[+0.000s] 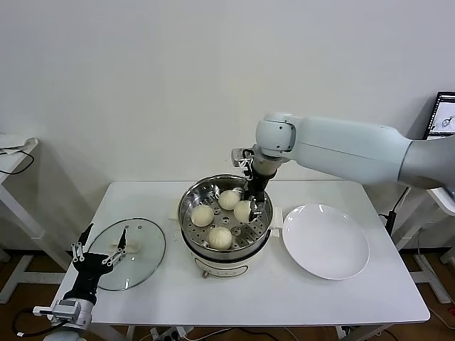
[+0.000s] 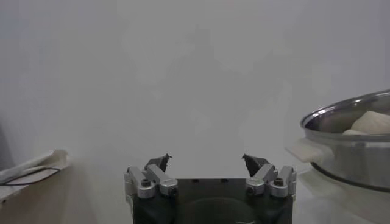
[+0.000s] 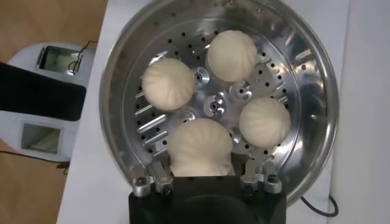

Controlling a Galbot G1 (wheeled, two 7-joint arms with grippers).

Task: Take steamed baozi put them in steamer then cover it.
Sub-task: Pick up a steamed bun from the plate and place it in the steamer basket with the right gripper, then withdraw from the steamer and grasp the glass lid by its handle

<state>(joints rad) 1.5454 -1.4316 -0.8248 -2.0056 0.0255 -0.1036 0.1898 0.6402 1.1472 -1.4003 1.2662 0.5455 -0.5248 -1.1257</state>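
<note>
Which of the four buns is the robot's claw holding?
The baozi on the plate side of the steamer: it sits between the right gripper fingers, while the other three lie free.

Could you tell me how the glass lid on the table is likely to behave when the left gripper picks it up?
The glass lid looks smooth, so probably slippery at the rim. Being glass, it is likely fragile and fairly heavy. It lies flat beside the steamer, so the open left gripper would probably do best taking its central knob.

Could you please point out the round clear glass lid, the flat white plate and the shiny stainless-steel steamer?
Round clear glass lid (image 1: 142,245): head view, on its glass pane.
Flat white plate (image 1: 334,249): head view, on its bare middle.
Shiny stainless-steel steamer (image 1: 190,199): head view, on its inner wall.
</note>
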